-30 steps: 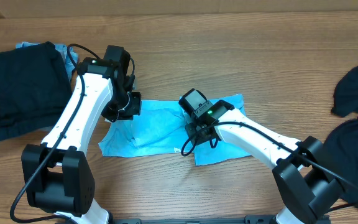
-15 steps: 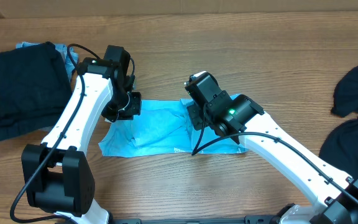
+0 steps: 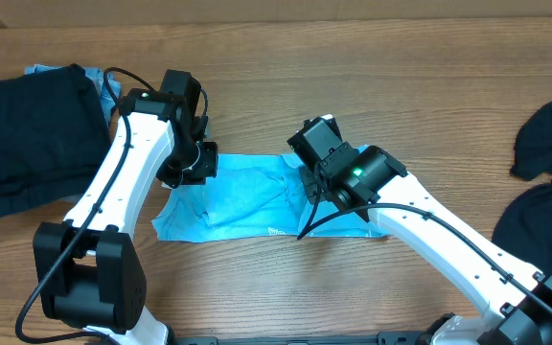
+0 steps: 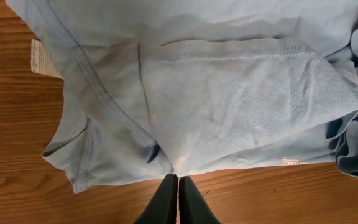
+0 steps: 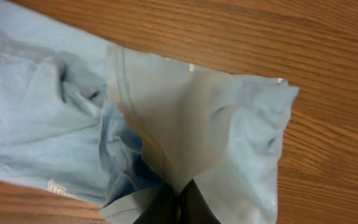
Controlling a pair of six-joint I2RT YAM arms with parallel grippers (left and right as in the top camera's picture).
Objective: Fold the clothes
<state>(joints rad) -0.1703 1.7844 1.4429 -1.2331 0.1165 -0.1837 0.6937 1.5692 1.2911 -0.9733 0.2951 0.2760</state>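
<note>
Shirt [image 3: 233,201] lies mid-surface [image 3: 401,86], its long axis running left to right between my arms. My left fingers [image 4: 171,193] hover above it, empty. My right fingers [image 5: 176,200] are clamped on a raised fold.

A: Is the table [image 3: 401,77] lit well?
B: Yes, it is lit evenly from above. Only soft shadows are cast.
A: Is anything blurred?
B: The right wrist view is blurred a little, the cloth most.
</note>
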